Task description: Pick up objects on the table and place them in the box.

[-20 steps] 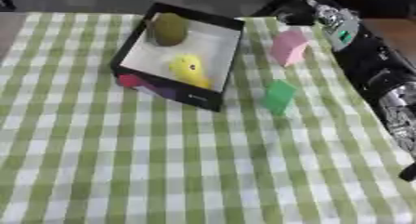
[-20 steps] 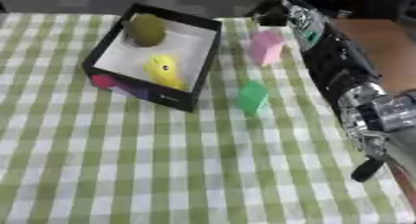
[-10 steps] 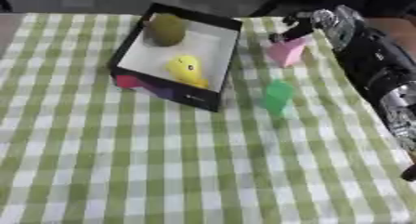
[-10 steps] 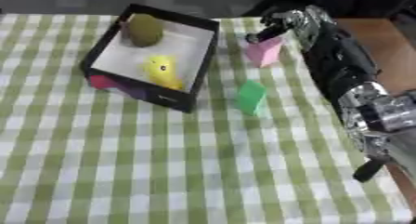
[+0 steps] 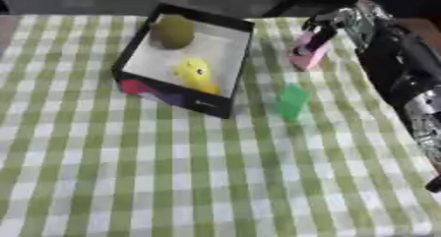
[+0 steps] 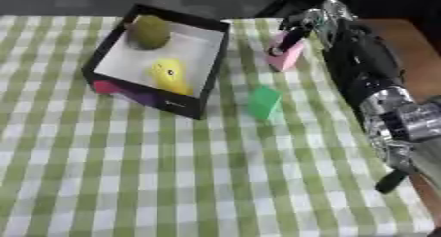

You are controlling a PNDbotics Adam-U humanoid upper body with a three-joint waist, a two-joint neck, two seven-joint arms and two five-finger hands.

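The right hand (image 6: 297, 27) has dropped onto the pink block (image 6: 284, 56), upper right of the frame; its blurred fingers appear curled around it. A green block (image 6: 263, 102) sits mid-frame beside the box (image 6: 211, 66).

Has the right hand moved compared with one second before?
Yes. The right hand has come down onto the pink block, nearer the box.

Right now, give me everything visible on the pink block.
The pink block is a small, plain, matte pink piece with flat faces, tilted rather than lying flat. It sits on the green checked cloth, right of the black box and beyond the green block, apart from both. The right hand is on its top, fingers reaching down its upper edge; whether they pinch it cannot be told.
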